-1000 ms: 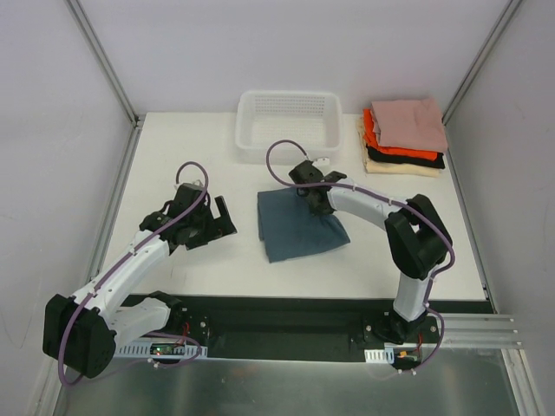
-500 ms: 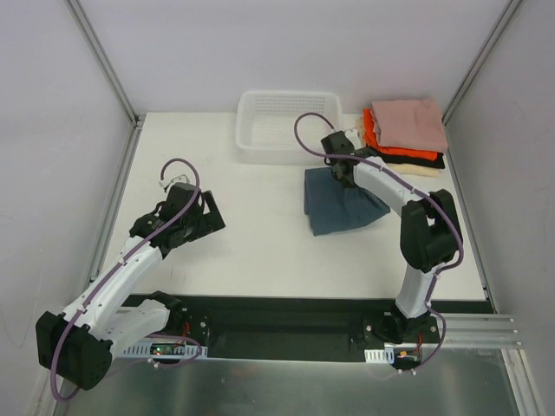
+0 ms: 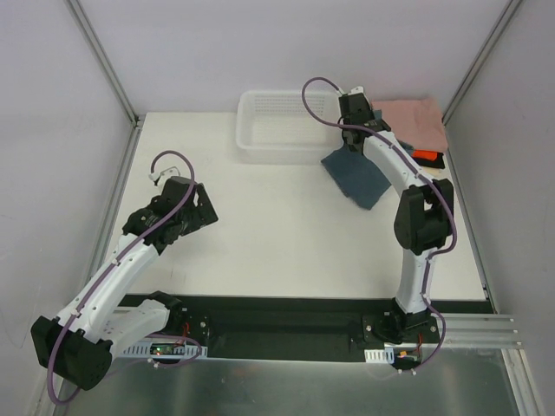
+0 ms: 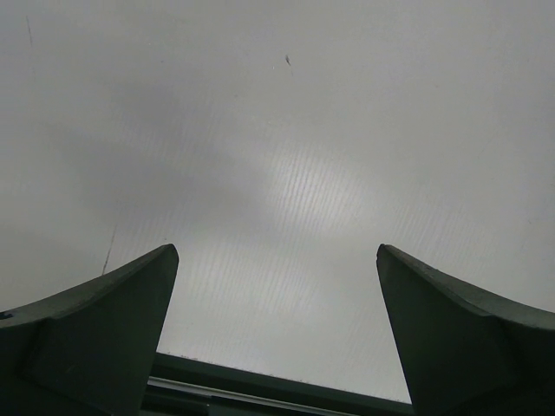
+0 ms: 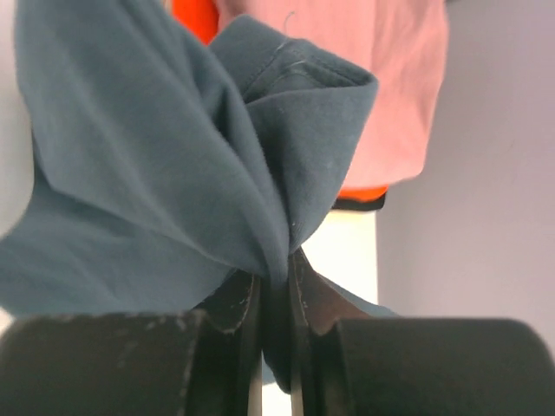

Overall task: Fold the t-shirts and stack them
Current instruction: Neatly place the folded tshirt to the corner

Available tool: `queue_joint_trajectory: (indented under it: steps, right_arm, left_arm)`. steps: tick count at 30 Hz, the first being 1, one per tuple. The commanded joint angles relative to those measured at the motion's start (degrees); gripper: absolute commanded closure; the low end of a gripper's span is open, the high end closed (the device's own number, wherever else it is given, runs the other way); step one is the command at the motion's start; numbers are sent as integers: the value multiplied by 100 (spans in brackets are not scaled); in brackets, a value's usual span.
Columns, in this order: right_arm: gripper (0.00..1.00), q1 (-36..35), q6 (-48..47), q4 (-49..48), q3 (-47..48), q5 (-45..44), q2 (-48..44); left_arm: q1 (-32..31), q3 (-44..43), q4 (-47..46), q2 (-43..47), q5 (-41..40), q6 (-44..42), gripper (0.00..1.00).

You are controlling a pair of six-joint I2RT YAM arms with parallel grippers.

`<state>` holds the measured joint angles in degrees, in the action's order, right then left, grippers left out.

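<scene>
Right gripper: jaws nearly closed, pinching a bunched fold of the slate blue-grey cotton t-shirt. In the wrist view the cloth fans out from the pinch point and fills most of the frame.

Blue-grey t-shirt, overhead view: a crumpled, roughly diamond-shaped mass in the upper right of the frame, between the white plastic mesh basket and the pile of folded shirts. Its left corner sits just beside the basket's right end. Whether its lower edge touches the white table cannot be told.

Folded pile: upper right corner of the overhead frame, partly covered by the right arm. The dusty-pink folded t-shirt is on top. An edge of the orange-red t-shirt shows under it, with a black t-shirt edge below that. In the right wrist view, pink cloth occupies the upper right, behind the held shirt.

Left gripper: fingers spread wide, nothing between them. Its wrist view shows a plain pale grey surface with the dark table edge along the bottom. In the overhead view this arm sits at centre left, well apart from all the shirts.
</scene>
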<state>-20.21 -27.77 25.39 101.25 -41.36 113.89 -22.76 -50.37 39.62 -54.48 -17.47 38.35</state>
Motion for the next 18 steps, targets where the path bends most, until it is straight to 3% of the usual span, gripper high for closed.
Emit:
queue_joint_trajectory:
  steps: [1, 18]
  right_arm:
    - [99, 87, -747, -456, 983, -276, 230]
    - [99, 368, -739, -491, 2864, -926, 573]
  left_arm:
    - [70, -219, 222, 34, -370, -38, 1]
    - [88, -403, 319, -168, -459, 15, 1]
